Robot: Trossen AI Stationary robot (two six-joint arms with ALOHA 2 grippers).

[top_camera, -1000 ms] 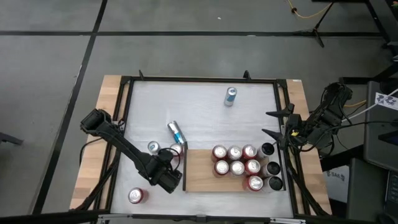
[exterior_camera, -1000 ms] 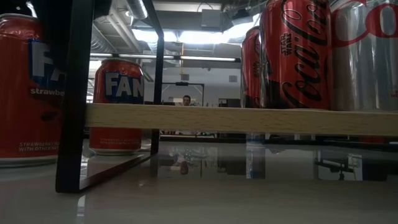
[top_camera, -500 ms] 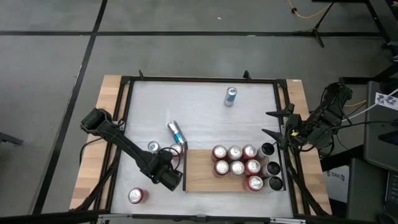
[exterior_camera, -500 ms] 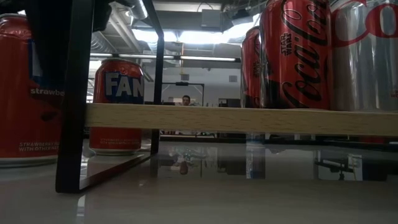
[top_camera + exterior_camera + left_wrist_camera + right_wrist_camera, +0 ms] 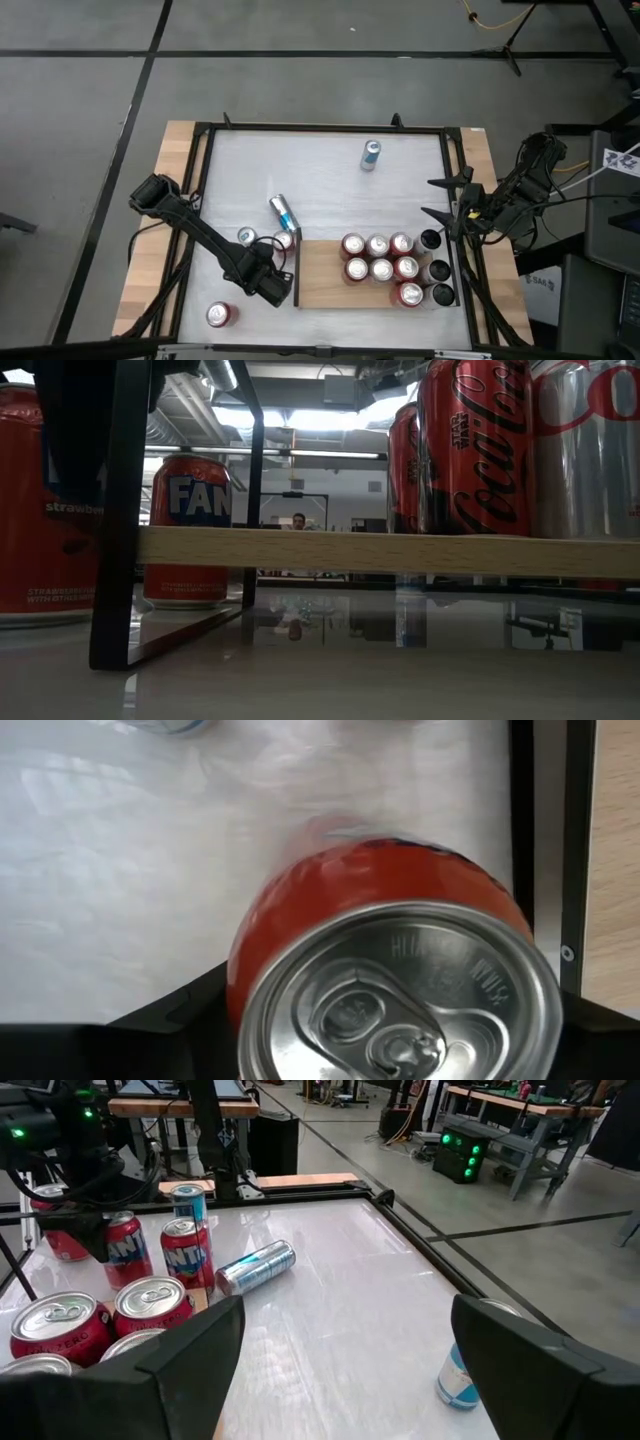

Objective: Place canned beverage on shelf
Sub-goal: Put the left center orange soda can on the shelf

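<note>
Straddling an upright red can (image 5: 385,970) on the counter (image 5: 320,170) just beside the shelf (image 5: 320,275), the left gripper (image 5: 268,283) had its jaws spread around it; whether they touched it, I cannot tell. Right gripper (image 5: 440,200) waited, jaws spread, at the counter's edge.

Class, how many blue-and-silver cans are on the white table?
3: a lone can upright near the far edge, a toppled can mid-table, a third can upright left of the shelf. The left arm may hide more.
</note>
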